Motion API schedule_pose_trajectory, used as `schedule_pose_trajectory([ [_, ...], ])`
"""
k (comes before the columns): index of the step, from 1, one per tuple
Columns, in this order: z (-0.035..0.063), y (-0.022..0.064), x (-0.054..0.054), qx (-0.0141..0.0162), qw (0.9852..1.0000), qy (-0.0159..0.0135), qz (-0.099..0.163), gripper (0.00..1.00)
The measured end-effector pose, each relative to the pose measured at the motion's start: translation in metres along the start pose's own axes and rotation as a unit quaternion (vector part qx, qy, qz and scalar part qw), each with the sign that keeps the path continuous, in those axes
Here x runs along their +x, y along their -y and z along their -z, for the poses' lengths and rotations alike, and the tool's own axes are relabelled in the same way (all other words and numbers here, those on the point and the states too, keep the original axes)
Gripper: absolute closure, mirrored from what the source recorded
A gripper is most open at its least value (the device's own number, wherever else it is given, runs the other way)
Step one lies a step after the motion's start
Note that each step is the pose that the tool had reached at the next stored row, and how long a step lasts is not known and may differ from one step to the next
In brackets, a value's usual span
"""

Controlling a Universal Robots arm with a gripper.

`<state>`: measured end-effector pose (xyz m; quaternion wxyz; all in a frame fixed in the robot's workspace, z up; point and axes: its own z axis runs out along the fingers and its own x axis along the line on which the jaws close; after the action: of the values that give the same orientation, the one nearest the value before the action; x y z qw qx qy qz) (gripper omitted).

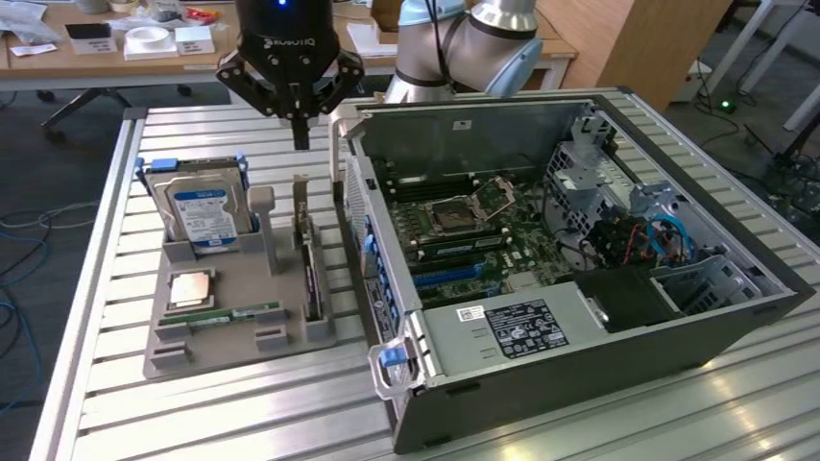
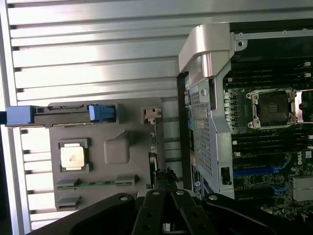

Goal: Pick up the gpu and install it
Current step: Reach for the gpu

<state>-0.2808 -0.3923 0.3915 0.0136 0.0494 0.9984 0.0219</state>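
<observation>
Your end effector (image 1: 301, 133) hangs clenched and empty.
Under it, the thin flat gpu (image 1: 310, 269) stands on edge in a gray blocky holder (image 1: 230, 338).

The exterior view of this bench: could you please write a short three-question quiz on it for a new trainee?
1. True or false: the gpu is already installed in the computer case.
2. Which item with a blue-white label stands upright in the grey holder? A) hard drive B) power supply C) fan
3. Are the fingers of the gripper open or shut?
Key: 1. False; it stands on edge in the grey holder. 2. A. 3. Shut, holding nothing.
</observation>
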Motion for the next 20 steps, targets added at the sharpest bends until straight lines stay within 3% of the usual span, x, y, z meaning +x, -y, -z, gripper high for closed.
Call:
schedule_pose_trajectory([
  [16,0.0016,0.0359,0.001,0.0000,1.0000,0.0000,0.000,0.89],
  [20,0.0019,0.0413,0.002,0.0000,1.0000,0.0000,0.000,0.89],
])
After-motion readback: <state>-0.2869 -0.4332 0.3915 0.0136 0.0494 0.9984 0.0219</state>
